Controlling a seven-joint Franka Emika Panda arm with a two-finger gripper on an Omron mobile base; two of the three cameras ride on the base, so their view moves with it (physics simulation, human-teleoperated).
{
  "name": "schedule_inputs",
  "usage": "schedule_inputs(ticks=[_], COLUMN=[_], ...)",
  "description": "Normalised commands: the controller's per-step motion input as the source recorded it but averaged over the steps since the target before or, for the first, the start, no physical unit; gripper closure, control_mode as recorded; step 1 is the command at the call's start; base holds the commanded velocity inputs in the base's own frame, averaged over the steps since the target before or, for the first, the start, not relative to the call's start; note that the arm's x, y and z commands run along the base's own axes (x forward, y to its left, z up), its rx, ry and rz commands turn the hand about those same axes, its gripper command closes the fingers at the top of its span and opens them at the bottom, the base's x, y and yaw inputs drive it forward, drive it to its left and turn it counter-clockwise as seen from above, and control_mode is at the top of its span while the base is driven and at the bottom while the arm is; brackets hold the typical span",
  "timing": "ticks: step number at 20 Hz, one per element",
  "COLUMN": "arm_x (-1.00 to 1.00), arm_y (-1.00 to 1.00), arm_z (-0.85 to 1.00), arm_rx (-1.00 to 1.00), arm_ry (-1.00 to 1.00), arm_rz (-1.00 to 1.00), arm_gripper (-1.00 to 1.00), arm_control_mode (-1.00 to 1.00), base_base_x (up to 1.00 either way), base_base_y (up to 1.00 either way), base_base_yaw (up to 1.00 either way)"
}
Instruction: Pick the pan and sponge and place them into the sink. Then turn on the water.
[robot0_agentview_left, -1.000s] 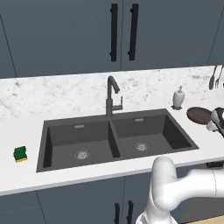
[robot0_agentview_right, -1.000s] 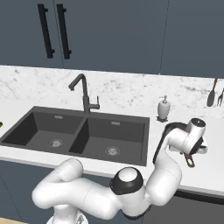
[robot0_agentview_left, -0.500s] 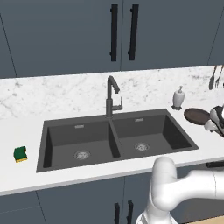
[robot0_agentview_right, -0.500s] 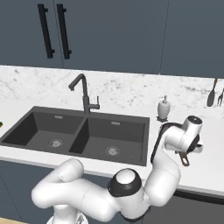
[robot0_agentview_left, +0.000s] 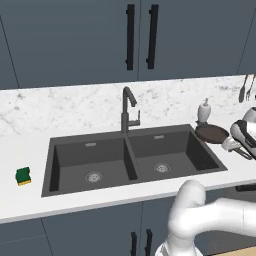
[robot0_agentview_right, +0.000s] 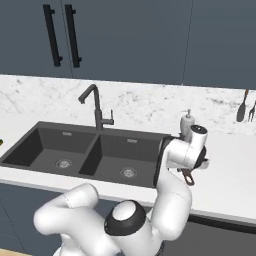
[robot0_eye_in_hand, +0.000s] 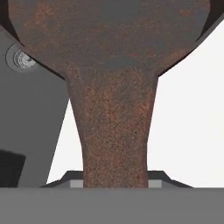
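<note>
The pan (robot0_eye_in_hand: 114, 87) handle is seen running down between the fingertips in the hand view, apparently clamped by the gripper (robot0_agentview_left: 235, 146). The pan sits at the right rim of the sink (robot0_agentview_left: 50, 170), beside the soap dispenser (robot0_agentview_left: 203, 111). The sponge (robot0_agentview_left: 23, 175) lies on the counter (robot0_agentview_left: 30, 145), left of the sink.

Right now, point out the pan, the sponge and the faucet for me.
pan (robot0_agentview_left: 212, 133), left base view, on its dark round bowl.
sponge (robot0_agentview_left: 23, 175), left base view, on its green top.
faucet (robot0_agentview_right: 95, 107), right base view, on its upright neck.
</note>
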Motion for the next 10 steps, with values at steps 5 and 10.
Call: schedule_inputs(ticks=[5,10], arm_x=[-0.03,0.01], arm_y=[0.89,0.77], arm_z=[0.25,0.02], arm_rx=[-0.02,0.0], arm_ry=[0.0,0.0], arm_rz=[0.16,0.22], arm_gripper=[1.0,1.0], arm_control_mode=[-1.0,-1.0], base_base_x=[0.0,0.0], base_base_y=[0.0,0.0], base_base_yaw=[0.0,0.0])
